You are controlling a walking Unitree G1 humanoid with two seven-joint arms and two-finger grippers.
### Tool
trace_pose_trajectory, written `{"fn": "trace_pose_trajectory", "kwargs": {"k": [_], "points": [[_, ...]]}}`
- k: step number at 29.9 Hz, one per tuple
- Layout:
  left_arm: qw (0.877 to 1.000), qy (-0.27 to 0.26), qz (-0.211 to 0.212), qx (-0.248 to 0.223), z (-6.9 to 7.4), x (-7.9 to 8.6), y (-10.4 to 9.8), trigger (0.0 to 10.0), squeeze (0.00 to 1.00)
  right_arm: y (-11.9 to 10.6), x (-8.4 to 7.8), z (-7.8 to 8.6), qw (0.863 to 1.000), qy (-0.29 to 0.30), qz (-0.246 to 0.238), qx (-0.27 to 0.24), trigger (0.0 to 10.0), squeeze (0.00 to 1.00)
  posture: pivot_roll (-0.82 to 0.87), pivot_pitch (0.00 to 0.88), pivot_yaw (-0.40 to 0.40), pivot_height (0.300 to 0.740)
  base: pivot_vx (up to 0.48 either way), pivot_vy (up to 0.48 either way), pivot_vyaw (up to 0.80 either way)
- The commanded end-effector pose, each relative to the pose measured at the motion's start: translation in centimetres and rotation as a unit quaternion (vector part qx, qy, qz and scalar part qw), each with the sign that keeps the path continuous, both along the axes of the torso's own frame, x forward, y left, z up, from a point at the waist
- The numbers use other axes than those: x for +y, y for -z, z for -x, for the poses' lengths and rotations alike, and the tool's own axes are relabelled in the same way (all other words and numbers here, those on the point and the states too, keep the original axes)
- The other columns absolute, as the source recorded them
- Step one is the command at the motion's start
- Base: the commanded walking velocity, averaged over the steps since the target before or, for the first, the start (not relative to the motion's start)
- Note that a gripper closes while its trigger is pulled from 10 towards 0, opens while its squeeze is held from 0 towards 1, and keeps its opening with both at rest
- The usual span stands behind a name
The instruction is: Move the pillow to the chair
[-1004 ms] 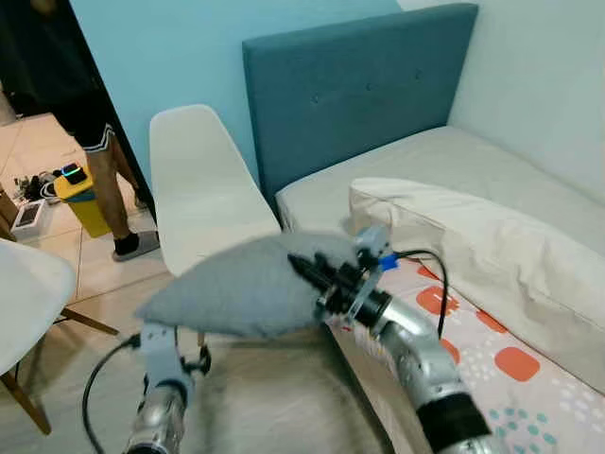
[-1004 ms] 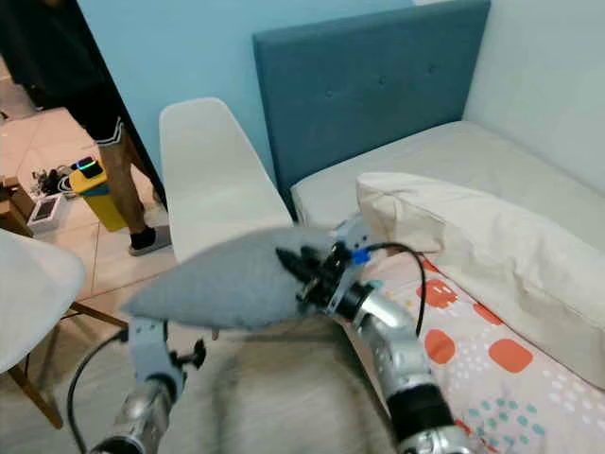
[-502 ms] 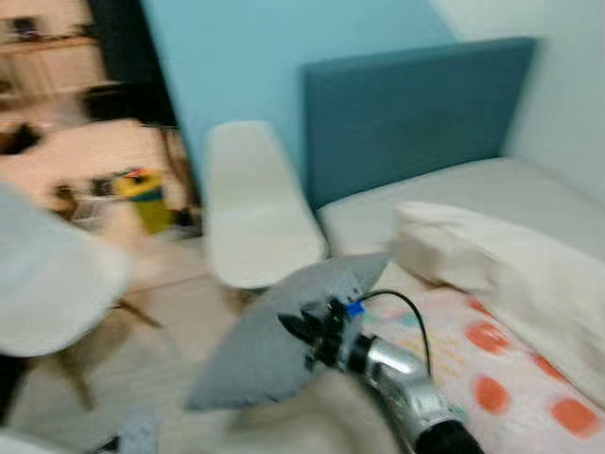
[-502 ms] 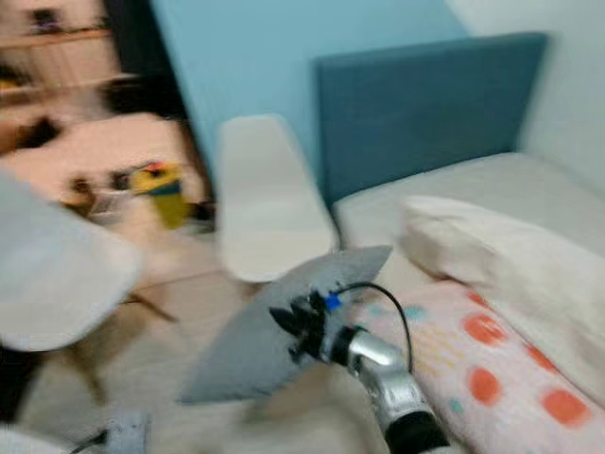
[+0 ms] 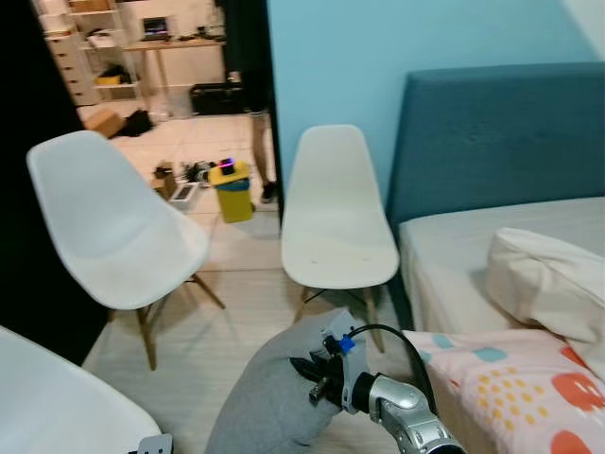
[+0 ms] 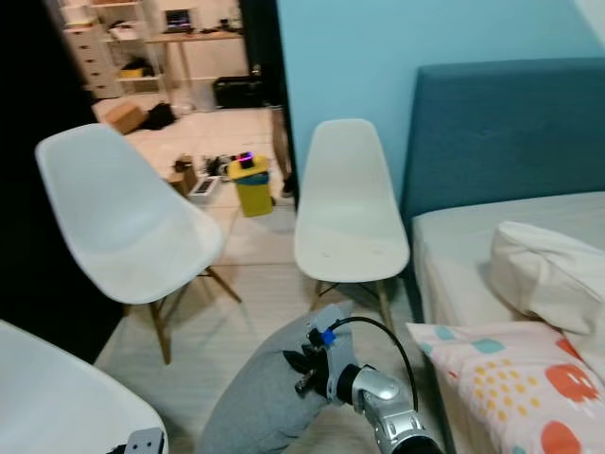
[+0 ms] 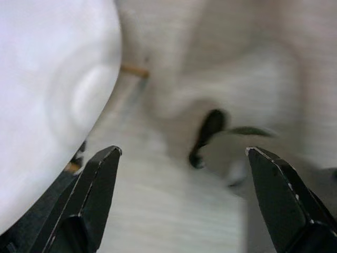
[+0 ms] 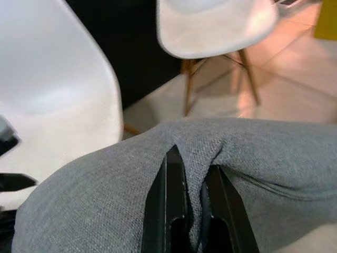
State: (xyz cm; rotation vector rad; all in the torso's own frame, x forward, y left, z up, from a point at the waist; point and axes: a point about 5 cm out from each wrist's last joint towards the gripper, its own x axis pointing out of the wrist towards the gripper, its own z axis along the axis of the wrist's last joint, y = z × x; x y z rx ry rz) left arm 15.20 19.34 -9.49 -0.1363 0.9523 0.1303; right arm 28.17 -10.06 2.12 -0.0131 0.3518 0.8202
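Right hand (image 5: pixel 317 371) pinches a fold of the grey pillow (image 5: pixel 269 397), fingers pressed together on the cloth; the pillow hangs low over the floor (image 5: pixel 236 312), probably slung by one gathered corner for carrying. It is off the bed (image 5: pixel 463 255) and not yet on any chair. Nearest target, by my judgement: the white chair (image 5: pixel 333 213) just ahead beside the headboard (image 5: pixel 501 132); a second white chair (image 5: pixel 109 227) stands further left. Left hand (image 7: pixel 179 200) is spread, holding nothing, low by another white seat's edge (image 7: pixel 47 89). No writing or labels legible anywhere.

no legible txt, labels, nos, signs
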Motion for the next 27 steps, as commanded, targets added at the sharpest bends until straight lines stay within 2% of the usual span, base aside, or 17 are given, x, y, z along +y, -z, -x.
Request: {"fn": "trace_pose_trajectory", "kwargs": {"k": [1, 3, 6, 8, 9, 10, 11, 12, 13, 18, 20, 27], "points": [[0.999, 0.003, 0.012, -0.040, -2.1, -0.2, -0.9, 10.0, 0.00, -2.0, 0.2, -1.6, 0.998, 0.022, -0.015, -0.058, 10.0, 0.00, 0.03, 0.000, 0.040, 0.740, 0.326, 0.000, 0.00], [0.998, 0.008, 0.021, -0.060, -3.3, -0.6, -1.5, 10.0, 0.00, -2.9, 0.2, -2.3, 0.996, 0.039, -0.025, -0.078, 10.0, 0.00, 0.03, 0.000, 0.040, 0.740, 0.347, 0.000, 0.00], [0.997, 0.011, 0.024, -0.067, -3.9, -0.8, -1.7, 10.0, 0.00, -3.8, 0.3, -2.7, 0.994, 0.041, -0.036, -0.097, 10.0, 0.00, 0.03, 0.000, 0.040, 0.740, 0.358, 0.000, 0.00], [0.997, 0.018, 0.027, -0.076, -4.7, -1.2, -2.1, 10.0, 0.00, -5.8, 0.6, -3.6, 0.988, 0.044, -0.061, -0.137, 10.0, 0.00, 0.03, 0.000, 0.048, 0.740, 0.427, 0.000, 0.00], [0.996, 0.025, 0.029, -0.078, -4.9, -1.5, -2.2, 10.0, 0.00, -7.6, 0.9, -4.2, 0.981, 0.041, -0.072, -0.174, 10.0, 0.00, 0.03, 0.000, 0.048, 0.740, 0.480, 0.000, 0.00], [0.996, 0.025, 0.029, -0.078, -4.9, -1.5, -2.2, 10.0, 0.00, -7.6, 0.9, -4.2, 0.981, 0.041, -0.072, -0.174, 10.0, 0.00, 0.03, 0.000, 0.048, 0.740, 0.480, 0.000, 0.00], [0.996, 0.030, 0.030, -0.077, -5.0, -1.6, -2.2, 10.0, 0.00, -8.9, 1.1, -4.6, 0.976, 0.038, -0.080, -0.201, 10.0, 0.00, 0.03, 0.000, 0.053, 0.740, 0.480, 0.000, 0.00], [0.996, 0.030, 0.030, -0.077, -5.0, -1.6, -2.2, 10.0, 0.00, -8.9, 1.1, -4.6, 0.976, 0.038, -0.080, -0.201, 10.0, 0.00, 0.03, 0.000, 0.053, 0.740, 0.480, 0.000, 0.00], [0.996, 0.032, 0.031, -0.076, -4.9, -1.7, -2.2, 10.0, 0.00, -10.4, 1.4, -4.9, 0.969, 0.037, -0.090, -0.227, 10.0, 0.00, 0.02, 0.000, 0.054, 0.740, 0.480, 0.000, 0.00], [0.996, 0.035, 0.033, -0.075, -4.8, -1.9, -2.1, 10.0, 0.00, -12.1, 1.6, -5.4, 0.960, 0.038, -0.096, -0.261, 10.0, 0.00, 0.02, 0.000, 0.053, 0.740, 0.480, 0.000, 0.00], [0.996, 0.038, 0.035, -0.070, -4.5, -2.0, -1.9, 10.0, 0.00, -13.6, 1.5, -5.9, 0.952, 0.042, -0.101, -0.287, 10.0, 0.00, 0.02, 0.000, 0.051, 0.740, 0.480, 0.000, 0.00], [0.997, 0.044, 0.034, -0.061, -3.9, -2.1, -1.6, 10.0, 0.00, -15.0, 1.0, -6.3, 0.945, 0.055, -0.101, -0.305, 10.0, 0.00, 0.02, 0.000, 0.044, 0.740, 0.480, 0.000, 0.00]]}}
